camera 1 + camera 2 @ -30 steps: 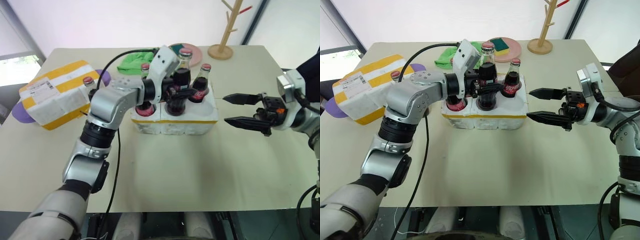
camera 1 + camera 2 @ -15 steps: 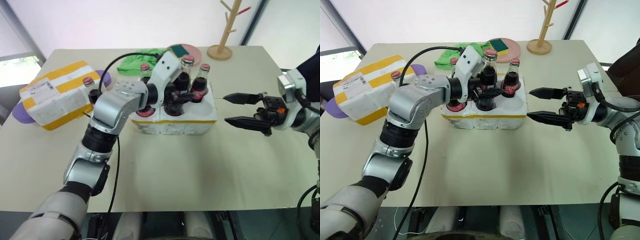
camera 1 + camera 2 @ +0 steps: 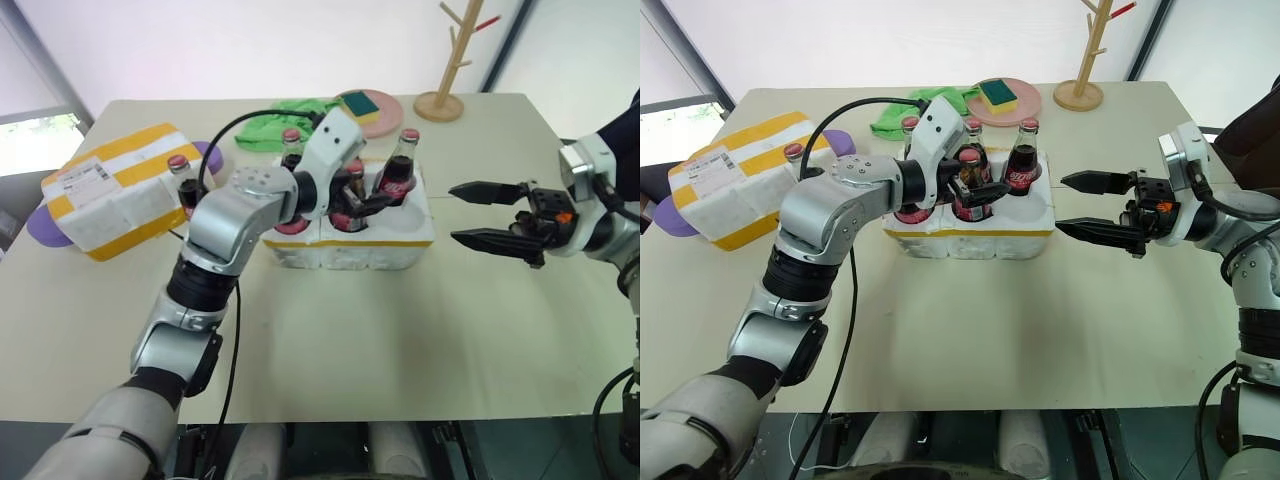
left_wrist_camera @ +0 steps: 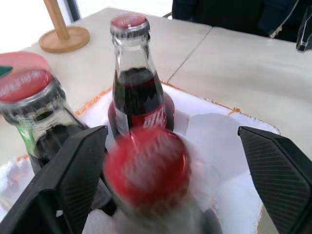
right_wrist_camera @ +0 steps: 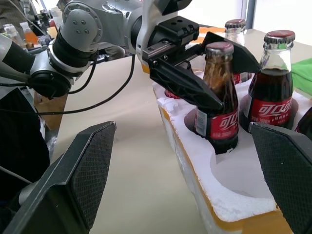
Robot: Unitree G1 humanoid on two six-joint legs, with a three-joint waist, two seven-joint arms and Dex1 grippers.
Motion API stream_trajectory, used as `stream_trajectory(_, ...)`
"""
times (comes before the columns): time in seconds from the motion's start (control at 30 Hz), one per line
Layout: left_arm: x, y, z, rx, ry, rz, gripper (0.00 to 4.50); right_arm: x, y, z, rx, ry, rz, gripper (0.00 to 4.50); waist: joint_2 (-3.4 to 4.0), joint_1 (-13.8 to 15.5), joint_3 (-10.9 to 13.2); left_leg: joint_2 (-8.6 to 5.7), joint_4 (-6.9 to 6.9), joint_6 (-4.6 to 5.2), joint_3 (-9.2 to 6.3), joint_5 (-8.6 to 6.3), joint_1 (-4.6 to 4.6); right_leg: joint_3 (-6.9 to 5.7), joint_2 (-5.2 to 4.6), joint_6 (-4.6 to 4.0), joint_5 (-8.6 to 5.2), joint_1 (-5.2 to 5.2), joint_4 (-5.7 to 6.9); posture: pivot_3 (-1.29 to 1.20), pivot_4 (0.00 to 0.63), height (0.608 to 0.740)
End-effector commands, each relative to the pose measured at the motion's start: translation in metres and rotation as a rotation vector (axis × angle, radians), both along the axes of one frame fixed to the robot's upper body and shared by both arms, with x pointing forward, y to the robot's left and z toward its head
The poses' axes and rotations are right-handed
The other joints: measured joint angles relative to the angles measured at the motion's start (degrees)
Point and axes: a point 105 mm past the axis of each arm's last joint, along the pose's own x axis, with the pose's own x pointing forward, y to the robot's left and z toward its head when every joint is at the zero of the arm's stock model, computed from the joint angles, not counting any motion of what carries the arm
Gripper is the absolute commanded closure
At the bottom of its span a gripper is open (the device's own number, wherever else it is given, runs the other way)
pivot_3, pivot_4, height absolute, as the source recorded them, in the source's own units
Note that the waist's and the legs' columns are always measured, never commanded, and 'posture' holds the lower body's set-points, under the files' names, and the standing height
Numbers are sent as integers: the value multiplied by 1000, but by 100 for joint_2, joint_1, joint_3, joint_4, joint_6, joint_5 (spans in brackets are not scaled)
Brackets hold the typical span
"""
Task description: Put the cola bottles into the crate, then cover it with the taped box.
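Note:
The white foam crate (image 3: 400, 232) with its yellow band stands mid-table. My left gripper (image 3: 365, 196) is open, its fingers (image 4: 73, 170) spread either side of a cola bottle (image 5: 217, 117) that stands in a middle well, not pinching it. Other cola bottles stand in the crate, one at the back left (image 3: 291, 140) and one at the back right (image 3: 402, 170). Another cola bottle (image 3: 180, 178) stands on the table beside the taped box (image 3: 110, 190) at the far left. My right gripper (image 3: 470, 212) hovers open to the right of the crate, pointing at it.
Behind the crate lie a green cloth (image 3: 270, 112) and a pink plate (image 3: 380, 108) with a sponge on it. A wooden peg stand (image 3: 447, 95) rises at the back right. A purple item (image 3: 42, 226) pokes out from under the taped box.
My left gripper has lowered the bottle it held into the crate well and spread its fingers off it. The right gripper has kept still.

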Motion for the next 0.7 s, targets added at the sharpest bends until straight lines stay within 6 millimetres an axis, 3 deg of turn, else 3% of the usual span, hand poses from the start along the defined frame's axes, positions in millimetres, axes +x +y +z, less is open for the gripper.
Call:
stream_trajectory(0.03, 3, 5, 6, -31, 18, 25, 36, -1, -2, 15, 11, -66, -2, 0, 0, -1, 0, 0, -1, 0, 0, 0, 0, 1, 0, 0, 0, 0, 0, 0, 150, 740)
stream_trajectory(0.13, 4, 10, 23, -55, 8, 43, 36, 0, -1, 14, 10, -66, 0, 0, -1, -4, 1, 0, 0, 0, 0, 0, -1, 0, 0, 0, 0, -1, 0, 0, 150, 740)
stream_trajectory(0.5, -6, 38, 118, -187, -93, 76, 36, 5, 0, 13, 11, -58, 12, 0, -6, 2, 4, -1, -2, 0, -1, 0, -23, -1, 0, 5, -3, -20, -5, 0, 150, 740)
stream_trajectory(0.7, -18, 77, 157, -218, -242, 180, 36, 7, 1, 13, 12, -54, 23, 0, -5, -32, 4, -1, -4, -1, -1, 0, -22, 0, 1, 6, -2, -24, 0, 0, 150, 740)
